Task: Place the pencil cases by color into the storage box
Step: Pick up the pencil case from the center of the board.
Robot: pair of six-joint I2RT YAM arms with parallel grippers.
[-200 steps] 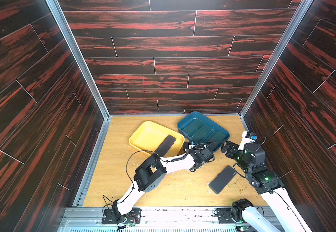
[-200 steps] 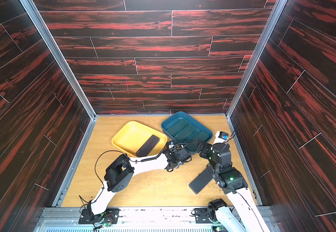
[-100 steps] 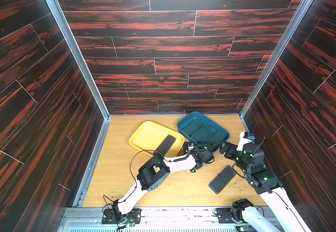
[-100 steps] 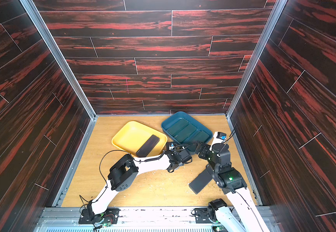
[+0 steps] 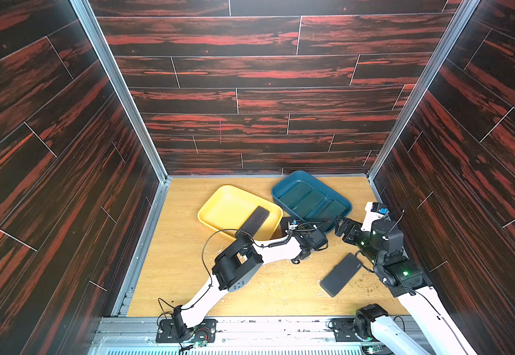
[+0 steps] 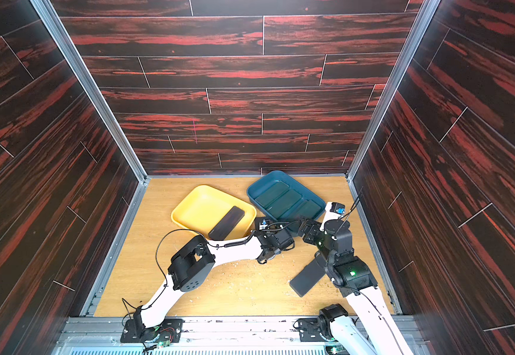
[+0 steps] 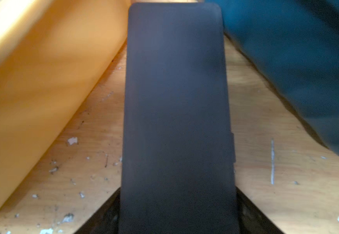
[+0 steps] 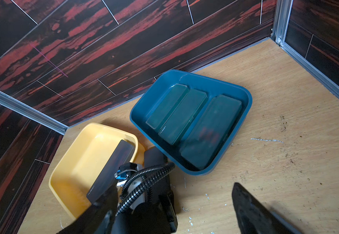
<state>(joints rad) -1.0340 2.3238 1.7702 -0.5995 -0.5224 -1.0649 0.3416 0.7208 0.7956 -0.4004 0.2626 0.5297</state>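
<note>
Black pencil case is laid just beside the yellow tray — long axis straight out from the nearer left gripper, whose flanking jaws cannot be told clamped or open.

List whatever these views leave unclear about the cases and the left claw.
- Left claw grip: in the left wrist view the black case hides the contact.
- Loose black case: in a top view the right arm covers one end.
</note>
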